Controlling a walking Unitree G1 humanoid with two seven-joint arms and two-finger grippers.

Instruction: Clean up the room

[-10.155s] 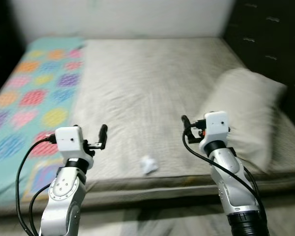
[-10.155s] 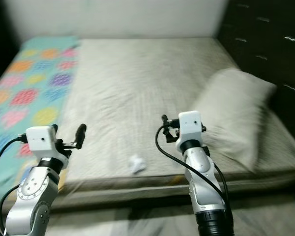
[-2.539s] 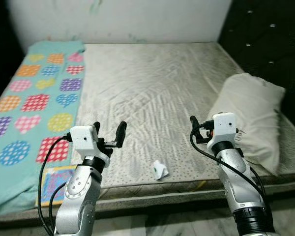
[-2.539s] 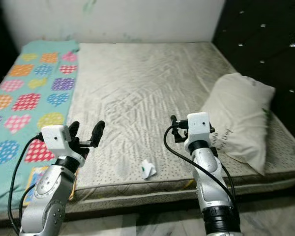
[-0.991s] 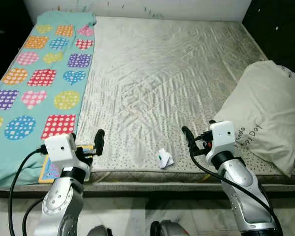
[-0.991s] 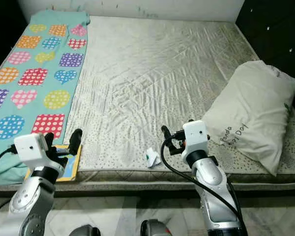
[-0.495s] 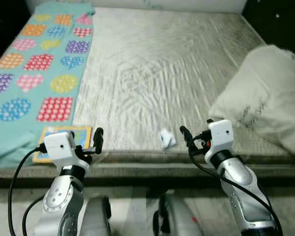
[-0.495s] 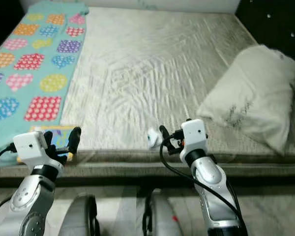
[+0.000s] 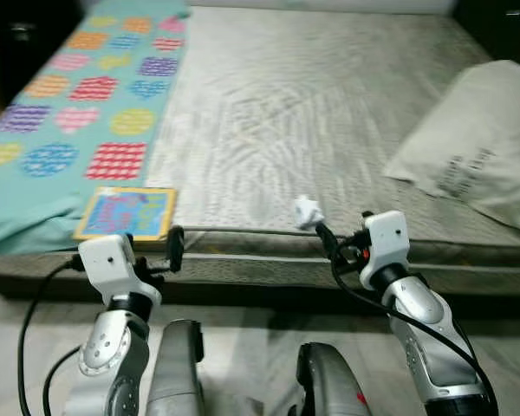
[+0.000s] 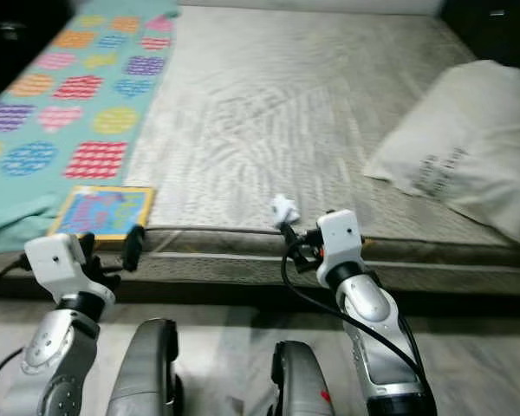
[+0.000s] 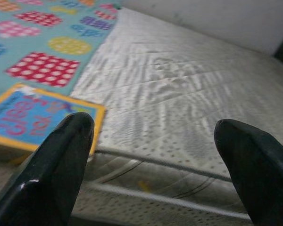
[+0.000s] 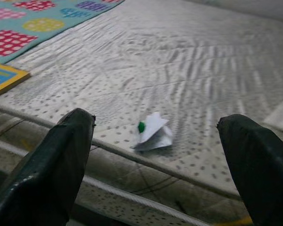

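Right wrist view: crumpled paper scrap [image 12: 153,134] sits at frame centre near the mattress [image 12: 188,70] edge, between the wide-spread fingers of the right claw [image 12: 153,155] — best advanced straight, low, closing gently; left claw [image 11: 155,165] also wide, idle.

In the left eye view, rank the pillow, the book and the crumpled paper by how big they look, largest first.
1. pillow, largest though cut off by the picture's edge
2. book, on the mattress corner
3. crumpled paper, smallest, near the mattress edge
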